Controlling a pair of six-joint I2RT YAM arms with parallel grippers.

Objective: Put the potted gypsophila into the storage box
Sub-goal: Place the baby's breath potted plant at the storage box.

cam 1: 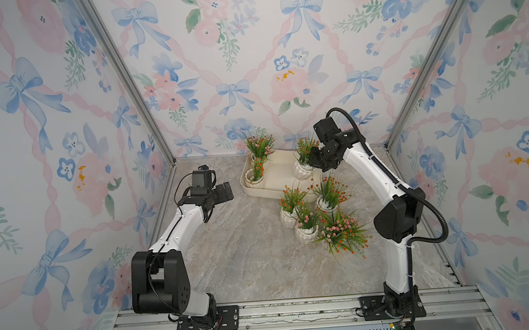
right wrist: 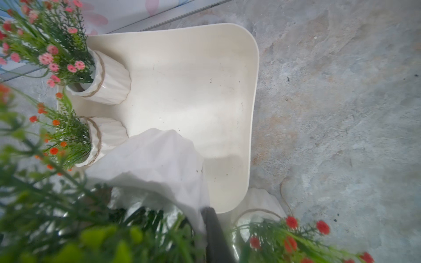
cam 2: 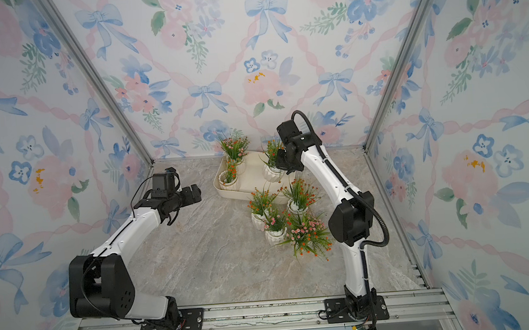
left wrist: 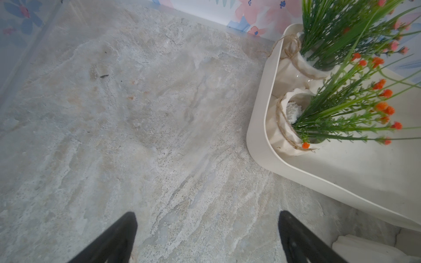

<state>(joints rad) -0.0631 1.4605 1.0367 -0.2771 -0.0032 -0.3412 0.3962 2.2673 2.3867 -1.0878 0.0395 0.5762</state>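
Observation:
The cream storage box point(cam 1: 279, 171) point(cam 2: 251, 178) lies at the back of the table. Two potted gypsophila point(cam 1: 255, 179) point(cam 1: 257, 155) stand at its left end and show in the left wrist view point(left wrist: 287, 127). My right gripper point(cam 1: 315, 163) point(right wrist: 196, 223) is shut on the rim of a third white ribbed pot point(cam 1: 301, 169) point(right wrist: 155, 164), held over the box's right part. One dark finger point(right wrist: 211, 227) lies against the pot wall; foliage hides the other. My left gripper point(cam 1: 225, 190) point(left wrist: 207, 214) hangs open and empty over bare table, left of the box.
Several more pots point(cam 1: 289, 216) point(cam 1: 326, 203) point(cam 1: 306, 233) cluster on the marble table in front of the box's right end, under my right forearm. One leafy pot point(cam 1: 341, 233) leans there. The floral walls close in on three sides.

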